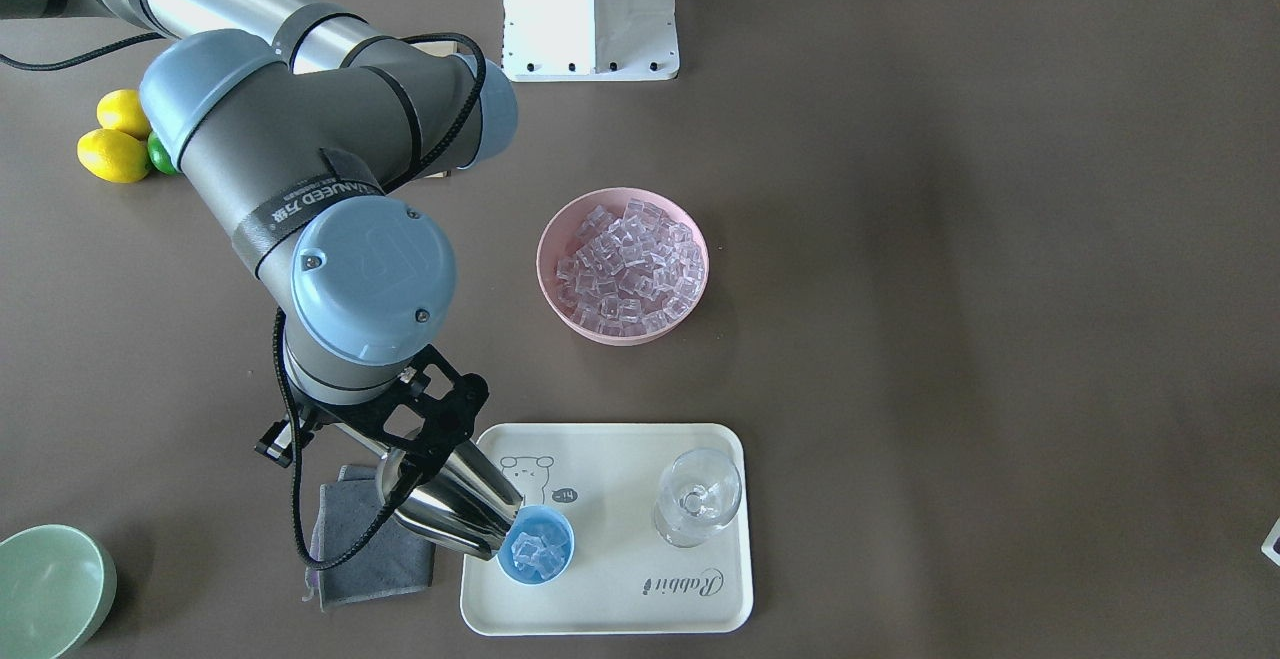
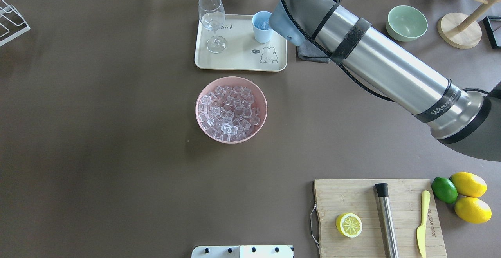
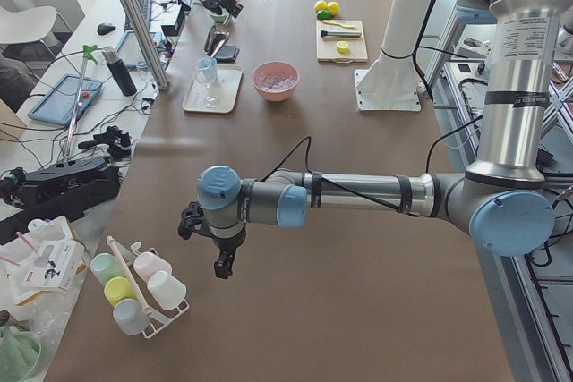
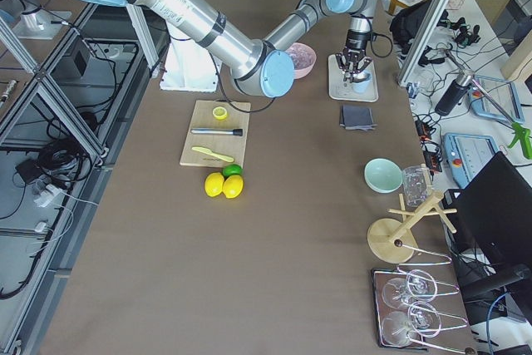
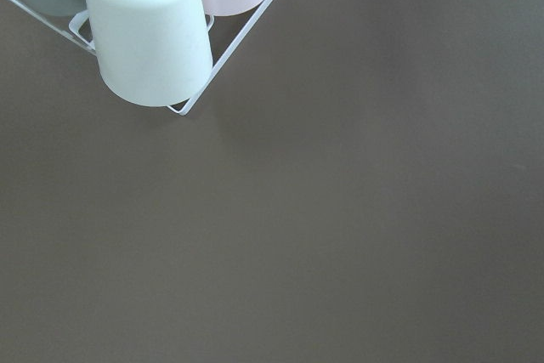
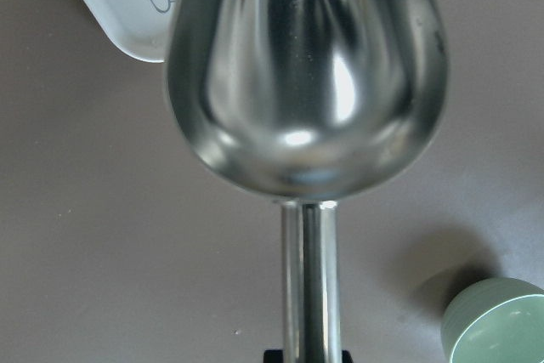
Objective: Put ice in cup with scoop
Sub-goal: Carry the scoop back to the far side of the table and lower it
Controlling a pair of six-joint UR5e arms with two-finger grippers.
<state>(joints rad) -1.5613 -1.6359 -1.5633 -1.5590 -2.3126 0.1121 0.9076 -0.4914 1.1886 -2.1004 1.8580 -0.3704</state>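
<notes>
My right gripper (image 6: 308, 354) is shut on the handle of the shiny silver scoop (image 1: 455, 509). The scoop is tilted with its mouth down at the rim of the light-blue cup (image 1: 537, 544). The cup stands on the cream tray (image 1: 620, 599) and holds a few clear ice cubes (image 1: 530, 551). In the right wrist view the scoop's trough (image 6: 306, 74) fills the upper middle of the frame. More ice (image 1: 630, 264) fills the pink bowl (image 1: 552, 239) behind the tray. My left gripper (image 3: 221, 266) hangs over bare table far from the tray, and it is open.
A clear stemmed glass (image 1: 697, 497) stands on the tray's other end. A grey cloth (image 1: 370, 549) lies under the scoop arm, with a pale green bowl (image 1: 45, 589) beyond it. A cutting board (image 2: 364, 199) holds a lemon half, steel cylinder and knife. A cup rack (image 5: 144, 31) is below the left wrist.
</notes>
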